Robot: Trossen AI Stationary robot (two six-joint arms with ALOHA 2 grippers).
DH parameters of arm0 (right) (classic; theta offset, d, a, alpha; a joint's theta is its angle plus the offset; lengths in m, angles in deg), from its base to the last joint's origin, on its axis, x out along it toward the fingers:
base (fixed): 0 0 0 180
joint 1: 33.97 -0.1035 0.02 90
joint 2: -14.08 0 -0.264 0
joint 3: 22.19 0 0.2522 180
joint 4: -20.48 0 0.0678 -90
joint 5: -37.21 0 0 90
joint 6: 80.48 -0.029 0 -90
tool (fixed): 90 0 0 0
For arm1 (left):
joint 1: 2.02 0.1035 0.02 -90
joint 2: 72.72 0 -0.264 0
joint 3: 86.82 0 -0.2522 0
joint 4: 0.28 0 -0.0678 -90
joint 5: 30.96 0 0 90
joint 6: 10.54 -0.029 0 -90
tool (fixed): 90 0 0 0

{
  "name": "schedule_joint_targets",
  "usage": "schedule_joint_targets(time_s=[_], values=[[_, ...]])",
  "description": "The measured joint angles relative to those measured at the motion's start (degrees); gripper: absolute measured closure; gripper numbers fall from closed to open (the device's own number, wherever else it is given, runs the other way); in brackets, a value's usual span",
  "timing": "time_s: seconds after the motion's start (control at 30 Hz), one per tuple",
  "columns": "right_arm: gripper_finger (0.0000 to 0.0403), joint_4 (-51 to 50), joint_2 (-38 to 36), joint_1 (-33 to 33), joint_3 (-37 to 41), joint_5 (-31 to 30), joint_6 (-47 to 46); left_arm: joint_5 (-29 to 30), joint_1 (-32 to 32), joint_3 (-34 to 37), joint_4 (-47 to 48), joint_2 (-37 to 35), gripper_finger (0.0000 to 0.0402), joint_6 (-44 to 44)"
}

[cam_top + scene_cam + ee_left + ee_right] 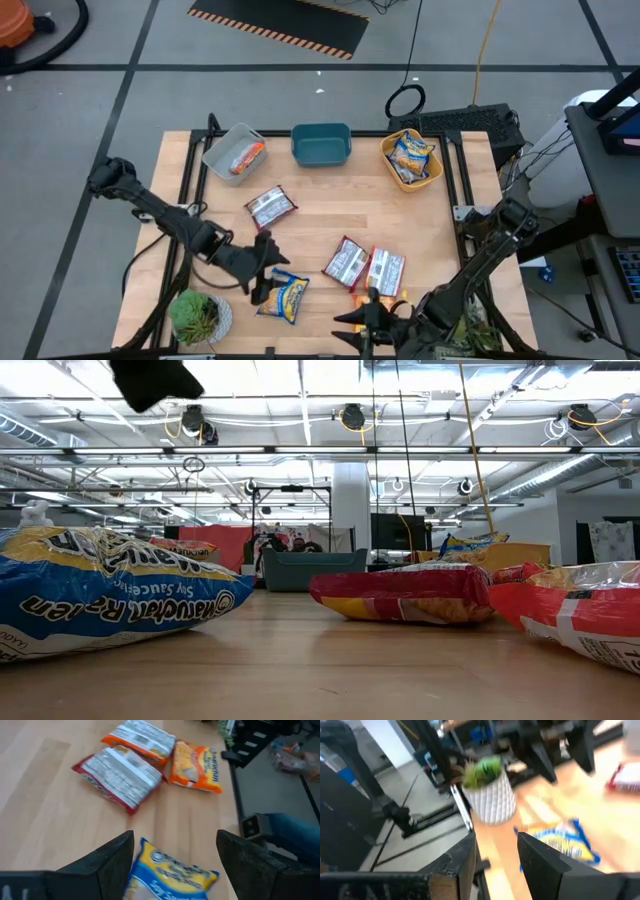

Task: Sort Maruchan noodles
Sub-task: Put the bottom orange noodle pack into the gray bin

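Note:
A yellow-and-blue noodle packet (284, 297) lies flat near the table's near edge. My left gripper (266, 280) hovers open just above and to its left. In the left wrist view the packet (170, 877) shows below the spread fingers, which are clear of it. Two silver-and-red packets (346, 263) (385, 270) lie together at the near right, with an orange one (195, 762) beside them. Another silver-red packet (270, 207) lies mid-table. My right gripper (365, 312) stands open and empty at the near edge, pointing toward the table's left.
Along the far edge stand a grey tub (222, 150) holding an orange packet, a teal tub (321, 145), and a yellow tub (395, 172) holding yellow-blue packets. A potted plant (200, 318) stands at the near left corner. Bare wood lies mid-table.

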Motion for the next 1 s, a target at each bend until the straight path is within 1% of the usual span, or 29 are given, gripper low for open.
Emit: schedule_joint_targets(time_s=[0.17, 0.23, 0.33, 0.4, 0.47, 0.6, 0.67, 0.8, 1.0], values=[[0.0261, -5.21, 1.59, 0.02, 0.02, 6.29, -8.49, 4.45, -4.17, -0.01, 0.05, 0.00, 0.0118, 3.48], [0.0261, -8.79, 1.63, 0.02, 0.02, 8.80, -12.02, 5.95, -5.83, 0.00, 0.11, 0.00, 0.0118, 4.50], [0.0261, -13.89, 1.58, 0.02, 0.02, 9.89, -17.16, 7.82, -8.05, -0.02, 0.25, 0.00, 0.0118, 5.97], [0.0261, -15.98, 1.59, 0.02, 0.04, 10.44, -18.19, 9.21, -9.44, -0.02, 0.20, 0.05, 0.0118, 6.47], [0.0261, -15.66, 1.59, 0.02, 0.04, 11.09, -17.07, 10.63, -10.78, -0.02, 0.26, 0.11, 0.0118, 7.23], [0.0261, -7.23, 2.47, -0.83, -0.04, 12.47, -3.45, 12.49, -13.87, -0.02, 0.29, 0.21, 0.0118, 9.81], [0.0261, -6.09, 3.43, -1.63, -0.04, 14.04, 0.59, 13.82, -15.65, -0.07, -0.13, 0.83, 0.0118, 10.73], [0.0261, -8.20, 6.17, -2.45, 0.02, 18.53, 0.05, 14.93, -17.99, -0.07, -1.42, 1.30, 0.0118, 9.98], [0.0261, -8.87, 10.78, -0.99, 0.07, 27.66, -1.13, 17.60, -17.87, -0.07, -4.70, 1.25, 0.0118, 6.77]])
